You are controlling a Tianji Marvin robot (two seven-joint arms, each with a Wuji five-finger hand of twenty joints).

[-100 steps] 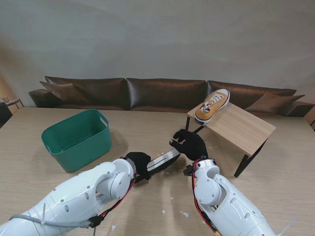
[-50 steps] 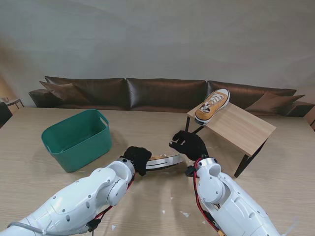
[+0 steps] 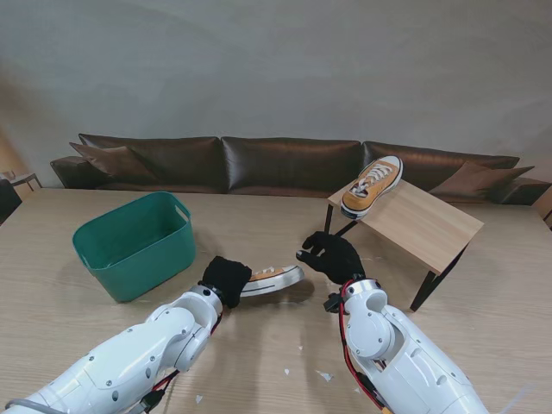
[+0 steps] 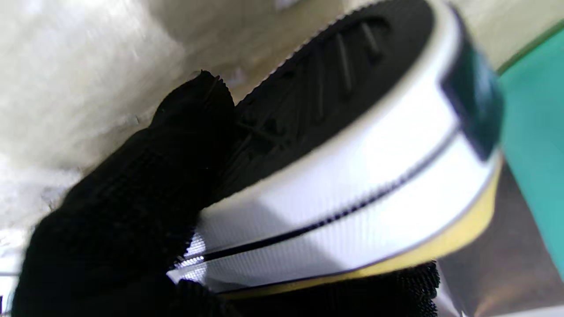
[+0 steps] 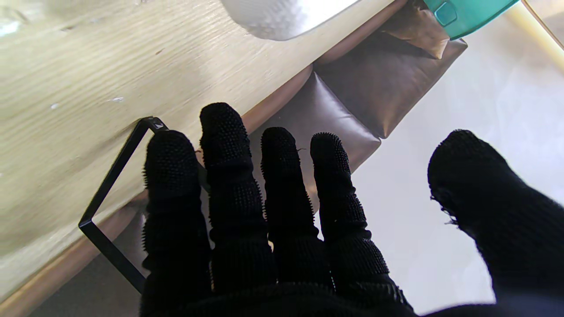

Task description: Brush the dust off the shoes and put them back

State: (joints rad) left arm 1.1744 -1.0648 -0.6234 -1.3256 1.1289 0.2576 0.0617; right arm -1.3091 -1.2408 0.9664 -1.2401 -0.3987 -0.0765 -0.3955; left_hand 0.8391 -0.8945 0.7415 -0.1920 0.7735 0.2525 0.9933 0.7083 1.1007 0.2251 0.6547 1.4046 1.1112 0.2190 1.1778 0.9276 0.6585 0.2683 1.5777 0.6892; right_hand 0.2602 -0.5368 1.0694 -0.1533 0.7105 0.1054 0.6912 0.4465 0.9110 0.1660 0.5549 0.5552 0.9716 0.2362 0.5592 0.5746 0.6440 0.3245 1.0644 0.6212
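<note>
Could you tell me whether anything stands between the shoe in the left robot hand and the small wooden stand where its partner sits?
Only the open right robot hand hovers between the held shoe and the wooden stand; nothing else visible does.

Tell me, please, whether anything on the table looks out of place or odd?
Small white bits are scattered on the table near me. The left hand holds one shoe upright, sole facing down, while the other shoe lies on the small slanted shelf.
</note>
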